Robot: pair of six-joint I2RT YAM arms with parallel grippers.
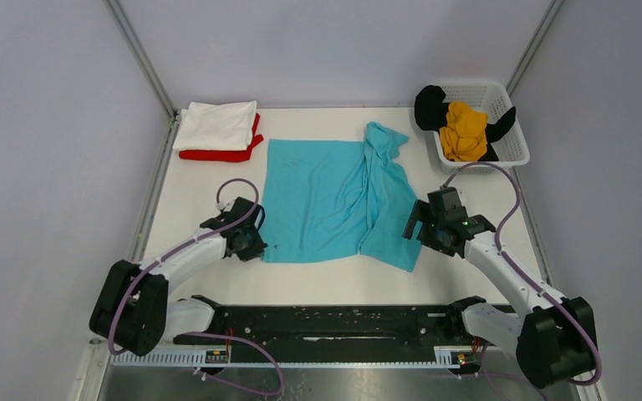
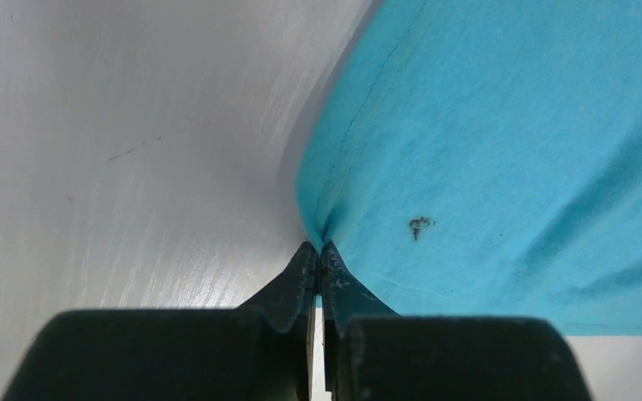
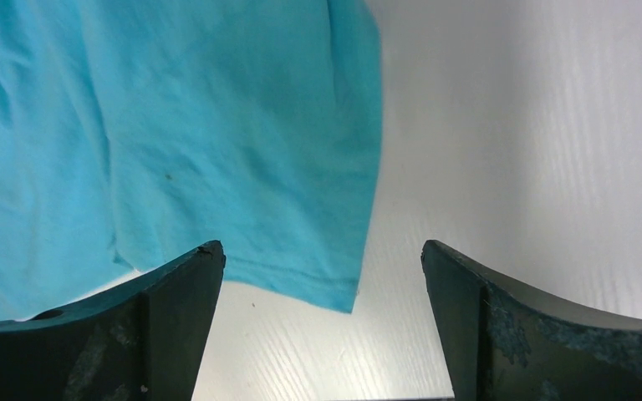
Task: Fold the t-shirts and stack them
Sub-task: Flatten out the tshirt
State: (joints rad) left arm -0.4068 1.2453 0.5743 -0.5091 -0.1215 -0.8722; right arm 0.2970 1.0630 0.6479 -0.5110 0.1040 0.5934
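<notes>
Your left gripper (image 2: pixel 318 253) is pinching the turquoise t-shirt (image 1: pixel 313 200), which lies mid-way across the table (image 1: pixel 192 180), at its 7 o'clock corner. Your right gripper (image 3: pixel 323 261) hangs spread over the 5 o'clock corner. Lower it, pinch only that hem, then lift both corners evenly.

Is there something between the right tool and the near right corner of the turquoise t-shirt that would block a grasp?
Nothing visible does. The right tool is open, and the corner of the turquoise t-shirt lies just ahead of the gap between its fingers, with only bare table beside it.
</notes>
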